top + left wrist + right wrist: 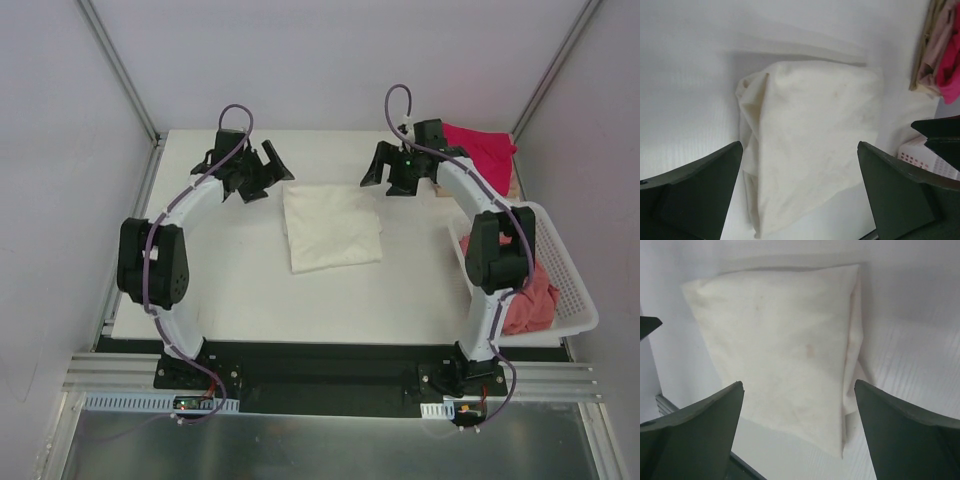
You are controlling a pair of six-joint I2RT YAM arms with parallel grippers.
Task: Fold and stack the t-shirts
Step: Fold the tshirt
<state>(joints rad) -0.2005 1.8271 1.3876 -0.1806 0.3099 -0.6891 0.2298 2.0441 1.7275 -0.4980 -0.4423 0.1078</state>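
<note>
So the large cream cotton t-shirt (332, 226) is lying folded into a rough rectangle in the middle of the white table (250, 290), one side edge bunching up a bit, and nothing is touching it. The left gripper (265, 175) and the right gripper (385, 175) are hanging just off its far corners, one on each side, both with jaws spread wide and gripping nothing at all. Looks to me like this one is still being folded and others are already done. The magenta-red t-shirt (480, 150) is lying folded on top of the stack in the far right corner with a bit of tan fabric (921, 70) peeking out beside it in the left wrist view, and both look folded to me. The salmon-pink t-shirt (535, 295) is slumping in the white slotted plastic basket (570, 280) at the right edge, clearly unfolded. So I'm guessing a few down, two to go, and a stack is already forming.
</note>
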